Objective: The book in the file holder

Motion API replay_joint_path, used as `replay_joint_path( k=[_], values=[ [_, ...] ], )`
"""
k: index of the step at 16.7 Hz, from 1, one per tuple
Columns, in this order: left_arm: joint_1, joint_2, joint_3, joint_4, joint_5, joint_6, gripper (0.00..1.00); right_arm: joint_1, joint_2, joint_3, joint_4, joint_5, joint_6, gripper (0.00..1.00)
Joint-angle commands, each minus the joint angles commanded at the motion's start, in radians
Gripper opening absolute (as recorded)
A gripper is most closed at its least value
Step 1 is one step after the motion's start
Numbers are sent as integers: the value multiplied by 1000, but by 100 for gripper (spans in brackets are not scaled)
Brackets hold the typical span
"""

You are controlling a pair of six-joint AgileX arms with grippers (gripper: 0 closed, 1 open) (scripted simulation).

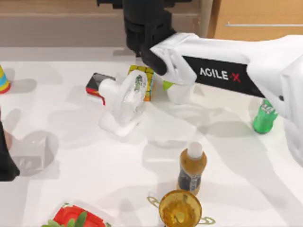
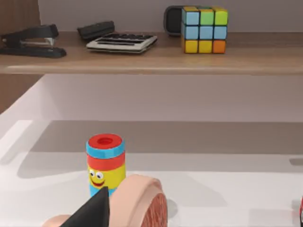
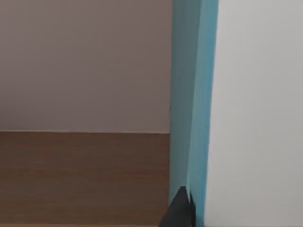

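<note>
Right gripper (image 3: pixel 182 210) clamps book (image 3: pixel 189 94) upright, long axis vertical; holder (image 1: pixel 124 101) sits near, front-left of it, right arm nearer; left gripper (image 1: pixel 5 163) parked far left, grip state unclear.

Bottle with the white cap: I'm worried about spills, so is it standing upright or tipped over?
Upright: in the top view the bottle stands on its base on the table, with its white cap uppermost.
</note>
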Motion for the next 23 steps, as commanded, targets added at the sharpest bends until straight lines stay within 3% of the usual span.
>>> replay_joint_path(
  k=[12,17,23],
  values=[
    [0,0,0,0,0,0,100,0,-50,-20,-33,-30,24,0],
    [0,0,0,0,0,0,100,-4,-222,-256,1,-176,143,0],
    [0,0,0,0,0,0,100,-53,-538,-660,55,-446,372,0]
  ],
)
